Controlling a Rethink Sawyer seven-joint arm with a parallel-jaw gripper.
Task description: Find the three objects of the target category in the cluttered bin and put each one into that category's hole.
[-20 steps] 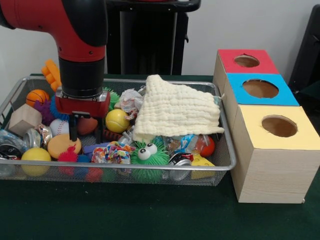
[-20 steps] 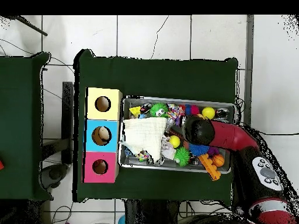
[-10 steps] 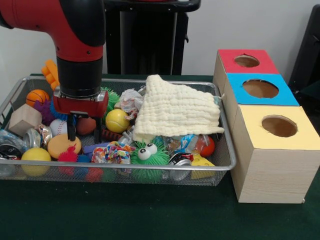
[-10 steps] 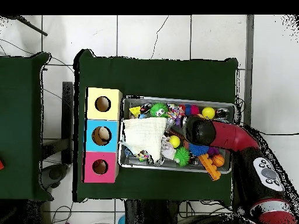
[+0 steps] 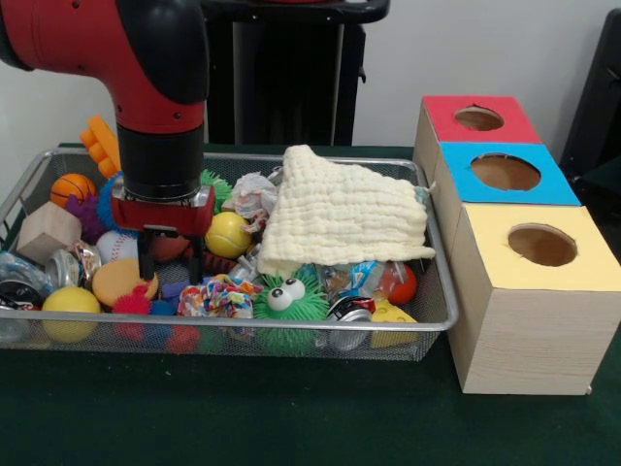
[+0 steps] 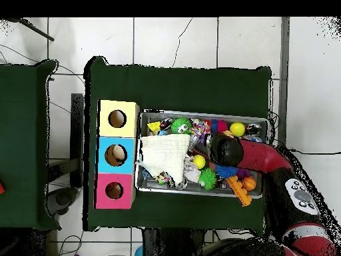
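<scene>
- Gripper (image 5: 170, 260) hangs low inside the wire bin (image 5: 427, 325), its two dark fingers (image 5: 145, 256) spread apart, a reddish-brown ball (image 5: 170, 246) showing in the gap from the front view; whether it is between them or behind, and whether the pads touch it, cannot be told.
- Taking the cream waffle-weave cloth (image 5: 342, 216) as landmark: the gripper is to its left in the front view, with a yellow tennis-type ball (image 5: 229, 234) between the two.
- Crumpled white paper (image 5: 252, 192) lies against the cloth's left edge, behind the yellow ball.
- In front of the cloth, a green fuzzy toy with googly eyes (image 5: 288, 299) sits against the bin's near wall; a multicoloured patterned wad (image 5: 217, 297) lies just left of it.
- An orange-red ball (image 5: 399, 283) peeps from under the cloth's front right corner, beside a dented can (image 5: 349, 310).
- Far left of the cloth: a small basketball (image 5: 73, 187), a wooden block (image 5: 46, 231), a baseball (image 5: 114, 246), an orange disc (image 5: 120, 281) and a plain yellow ball (image 5: 68, 303).
- Right of the cloth, outside the bin, stand three wooden boxes with round holes: red-topped (image 5: 479, 118), blue-topped (image 5: 506, 172), yellow-topped (image 5: 541, 245).
- No writing on anything can be read.
- From overhead, the red arm (image 6: 263, 157) reaches over the bin's side away from the boxes.
</scene>
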